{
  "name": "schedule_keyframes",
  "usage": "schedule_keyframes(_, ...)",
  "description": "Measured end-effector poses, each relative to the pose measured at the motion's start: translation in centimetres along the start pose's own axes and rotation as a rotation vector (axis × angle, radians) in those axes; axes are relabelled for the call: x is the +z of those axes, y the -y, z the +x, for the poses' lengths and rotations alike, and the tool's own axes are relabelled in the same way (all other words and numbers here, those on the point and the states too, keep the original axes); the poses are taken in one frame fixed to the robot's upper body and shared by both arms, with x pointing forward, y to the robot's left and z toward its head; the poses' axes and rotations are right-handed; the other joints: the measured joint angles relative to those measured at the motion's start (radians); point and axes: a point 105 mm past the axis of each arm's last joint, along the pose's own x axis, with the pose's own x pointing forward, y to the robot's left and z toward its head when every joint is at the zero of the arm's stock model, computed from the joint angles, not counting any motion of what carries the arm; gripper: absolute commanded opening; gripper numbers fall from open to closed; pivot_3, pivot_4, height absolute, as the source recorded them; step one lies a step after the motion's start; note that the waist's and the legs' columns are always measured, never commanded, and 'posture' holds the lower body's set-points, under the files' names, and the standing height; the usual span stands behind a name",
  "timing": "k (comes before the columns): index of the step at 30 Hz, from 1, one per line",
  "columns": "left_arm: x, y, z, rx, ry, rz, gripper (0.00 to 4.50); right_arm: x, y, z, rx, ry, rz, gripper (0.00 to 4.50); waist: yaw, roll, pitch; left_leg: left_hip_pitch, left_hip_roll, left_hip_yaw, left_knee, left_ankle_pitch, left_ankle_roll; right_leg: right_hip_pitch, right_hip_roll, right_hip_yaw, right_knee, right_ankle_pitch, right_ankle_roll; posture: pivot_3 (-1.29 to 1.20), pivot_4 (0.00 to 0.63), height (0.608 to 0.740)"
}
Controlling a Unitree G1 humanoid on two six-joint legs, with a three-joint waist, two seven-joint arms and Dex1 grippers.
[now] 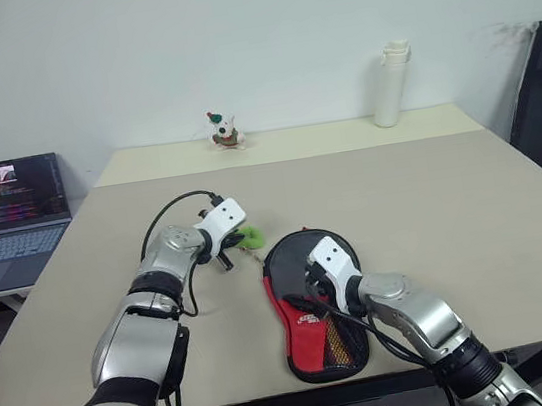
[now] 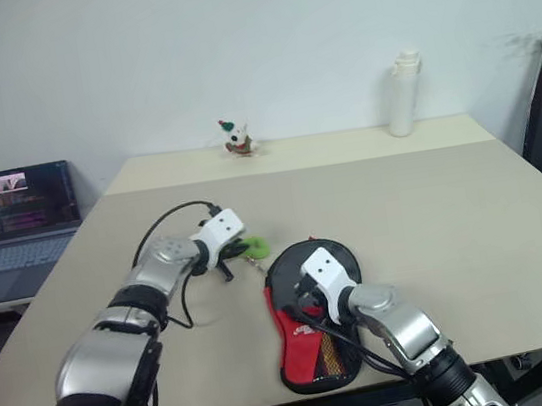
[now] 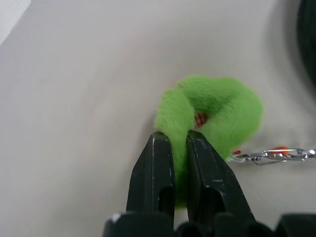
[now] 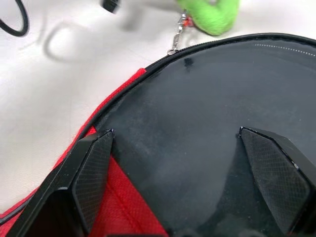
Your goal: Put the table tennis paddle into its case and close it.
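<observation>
The green ring charm (image 3: pixel 212 111) is seen as fuzzy plush, hung on a shiny metal clasp (image 3: pixel 271 155); the case (image 4: pixel 207 128) is shown in smooth, faintly glossy black with red woven cloth; the table (image 1: pixel 431 191) is finished matt beige.

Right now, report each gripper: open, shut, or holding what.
Left gripper: shut on the green ring charm of the case.
Right gripper: open, fingers spread wide over the case's round black end, gripping nothing.

The case (image 1: pixel 310 303) lies on the table (image 1: pixel 432 200), a laptop (image 1: pixel 10 214) off its left edge
</observation>
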Motion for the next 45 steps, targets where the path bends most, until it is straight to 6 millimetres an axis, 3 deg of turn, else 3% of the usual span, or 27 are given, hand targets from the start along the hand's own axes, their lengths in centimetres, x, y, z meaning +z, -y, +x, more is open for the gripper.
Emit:
schedule_keyframes(10,5.4,-0.9,1.6,0.174,0.010,0.240,0.02,-0.3,-0.5,-0.1,0.010,-0.006,-0.006,4.50,0.000,0.000,0.000,0.000,-0.001,0.000,0.000,0.000,0.000,0.000,0.000,0.000,0.000,-0.002,0.003,0.00,0.150,0.740)
schedule_keyframes(14,6.7,-0.4,2.2,0.197,0.021,0.325,0.02,-0.6,-0.9,-0.4,0.014,-0.008,0.002,4.50,0.000,0.000,0.000,0.000,-0.001,0.000,0.000,0.000,0.000,0.000,0.000,0.000,0.000,-0.002,0.003,0.00,0.150,0.740)
schedule_keyframes(19,9.7,0.9,3.0,0.200,0.073,0.463,0.02,-0.9,-1.6,-0.8,0.015,-0.008,0.020,4.50,0.004,-0.001,0.000,0.000,-0.001,0.000,0.000,0.000,0.000,0.000,0.000,0.000,-0.001,-0.002,0.004,0.00,0.150,0.740)
schedule_keyframes(29,15.5,5.7,4.2,0.146,0.220,0.758,0.02,-1.1,-2.5,-1.2,0.013,-0.002,0.045,4.50,0.004,-0.001,0.000,-0.001,-0.002,0.000,0.000,0.000,0.000,0.000,0.000,0.000,-0.001,-0.003,0.005,0.00,0.150,0.740)
schedule_keyframes(34,17.8,7.7,4.4,0.123,0.296,0.817,0.02,-1.2,-2.5,-1.3,0.001,-0.001,0.049,4.50,0.006,-0.001,-0.001,-0.001,-0.002,0.000,0.000,0.000,0.000,0.001,-0.001,0.000,-0.001,-0.003,0.005,0.00,0.150,0.740)
schedule_keyframes(40,20.3,11.8,4.4,0.027,0.422,0.871,0.02,-1.1,-2.5,-1.2,-0.001,0.001,0.051,4.50,0.011,-0.001,-0.001,-0.001,-0.002,0.000,0.000,0.000,0.000,0.001,-0.001,0.000,-0.002,-0.003,0.005,0.00,0.150,0.740)
schedule_keyframes(45,21.1,13.0,4.1,-0.040,0.474,0.828,0.02,-1.1,-2.5,-1.1,0.000,-0.002,0.051,4.50,0.011,0.000,-0.001,0.000,-0.003,0.000,0.000,0.000,0.000,0.001,-0.001,0.000,-0.001,-0.003,0.005,0.00,0.150,0.740)
